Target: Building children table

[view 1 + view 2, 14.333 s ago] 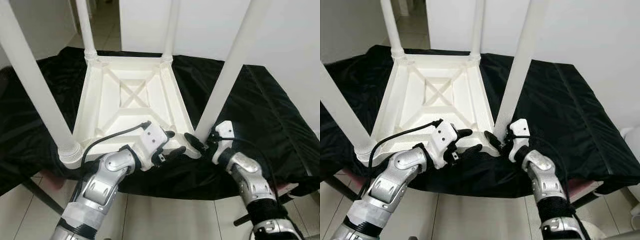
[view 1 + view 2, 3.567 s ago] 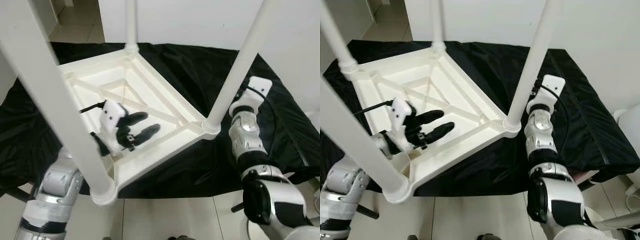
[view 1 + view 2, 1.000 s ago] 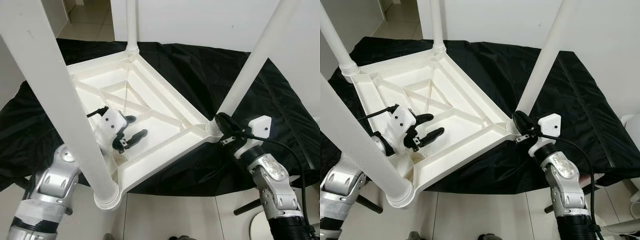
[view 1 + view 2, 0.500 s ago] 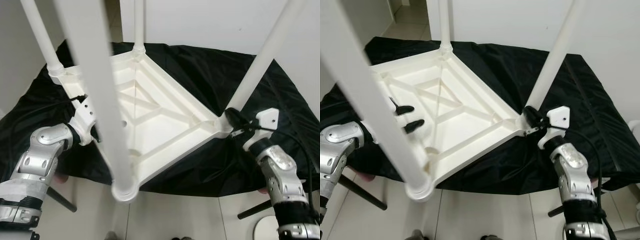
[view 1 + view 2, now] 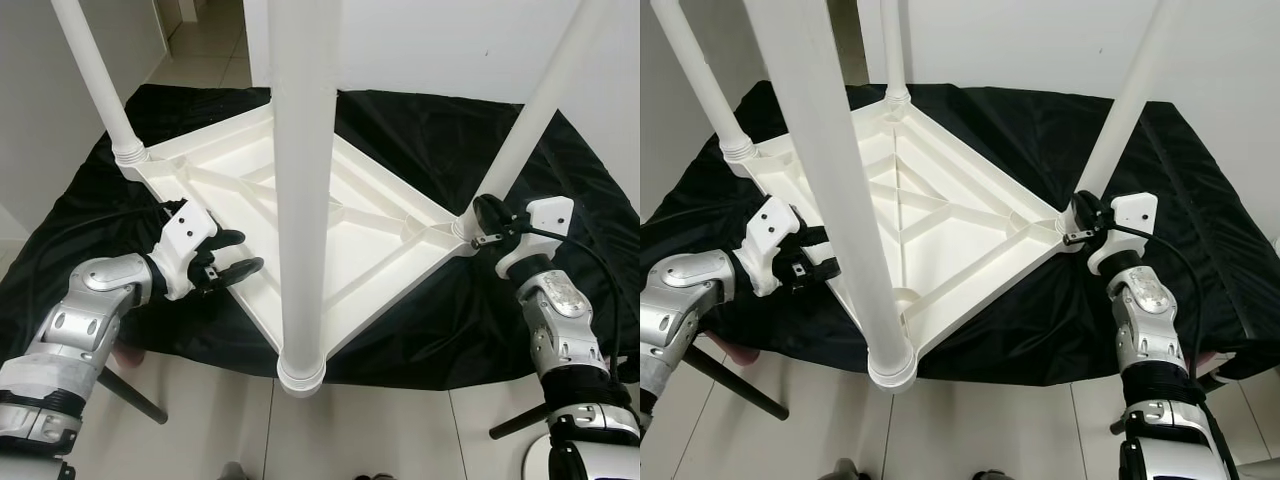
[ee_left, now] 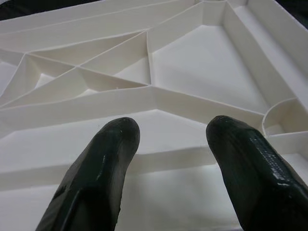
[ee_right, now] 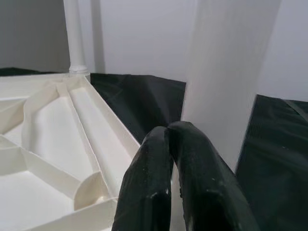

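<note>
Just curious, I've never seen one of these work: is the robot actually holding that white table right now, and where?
Nothing is gripped. The left end effector is open over the upturned table edge; the right end effector, fingers closed together, rests against a corner leg.

A surface draped in crinkled black cloth carries an upturned white plastic children's table, legs pointing up, above pale floor tiles.

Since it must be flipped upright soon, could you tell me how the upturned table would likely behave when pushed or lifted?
The table looks like thin ribbed moulded plastic, so probably stiff yet light. Its smooth frame might slide on the black cloth when pushed. With four long legs standing up, it could tip if lifted by one corner.
</note>
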